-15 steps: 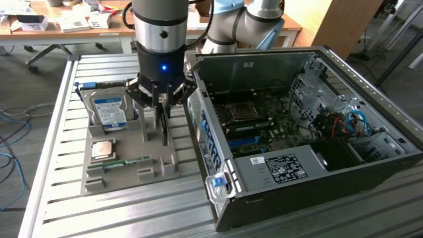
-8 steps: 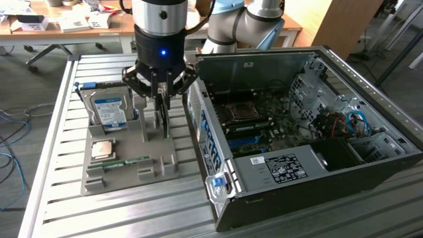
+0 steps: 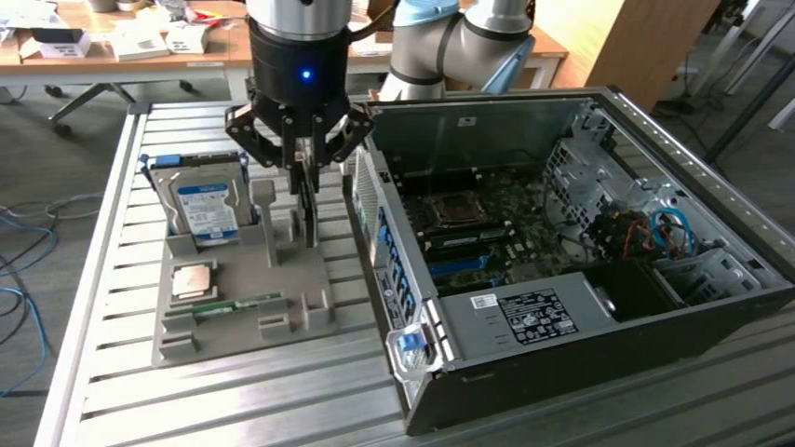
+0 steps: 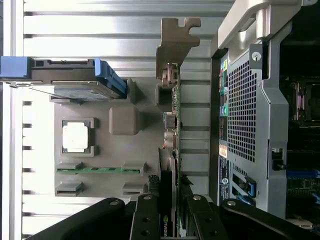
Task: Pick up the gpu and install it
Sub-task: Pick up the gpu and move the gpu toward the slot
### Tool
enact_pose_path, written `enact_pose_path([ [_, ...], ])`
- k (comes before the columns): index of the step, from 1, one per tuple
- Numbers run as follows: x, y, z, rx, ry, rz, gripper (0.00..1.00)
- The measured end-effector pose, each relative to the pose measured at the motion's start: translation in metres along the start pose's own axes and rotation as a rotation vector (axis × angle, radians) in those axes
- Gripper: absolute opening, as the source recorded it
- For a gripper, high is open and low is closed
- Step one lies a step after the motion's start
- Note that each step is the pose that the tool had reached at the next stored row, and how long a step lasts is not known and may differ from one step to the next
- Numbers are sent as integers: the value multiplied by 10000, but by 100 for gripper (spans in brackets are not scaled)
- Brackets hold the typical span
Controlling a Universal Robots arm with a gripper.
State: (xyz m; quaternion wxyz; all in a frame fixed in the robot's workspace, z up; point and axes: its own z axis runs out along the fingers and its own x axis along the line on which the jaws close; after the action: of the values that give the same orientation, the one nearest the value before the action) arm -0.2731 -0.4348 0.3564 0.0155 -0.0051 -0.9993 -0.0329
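The gpu (image 3: 308,219) hangs on edge above the grey holder tray (image 3: 236,331), just beside the open computer case (image 3: 522,317). In the wrist view the gpu (image 4: 173,125) shows edge-on, its silver bracket (image 4: 176,42) at the far end. My gripper (image 3: 304,182) comes straight down over the card. Its black fingers (image 4: 146,217) sit against both sides of the card's top edge, so the gripper (image 4: 171,220) is shut on it. The card is clear of the tray.
The grey tray (image 4: 125,165) holds a hard drive with a blue label (image 3: 205,209), a square processor chip (image 3: 193,279) and a green memory stick (image 3: 236,305). The case's perforated rear wall (image 4: 242,110) is close to the card. The motherboard (image 3: 497,223) lies exposed inside.
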Motion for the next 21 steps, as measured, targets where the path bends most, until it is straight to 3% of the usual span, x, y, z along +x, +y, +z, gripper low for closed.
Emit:
enact_pose_path([
  [21,13,27,-419,3,4,-58,26],
])
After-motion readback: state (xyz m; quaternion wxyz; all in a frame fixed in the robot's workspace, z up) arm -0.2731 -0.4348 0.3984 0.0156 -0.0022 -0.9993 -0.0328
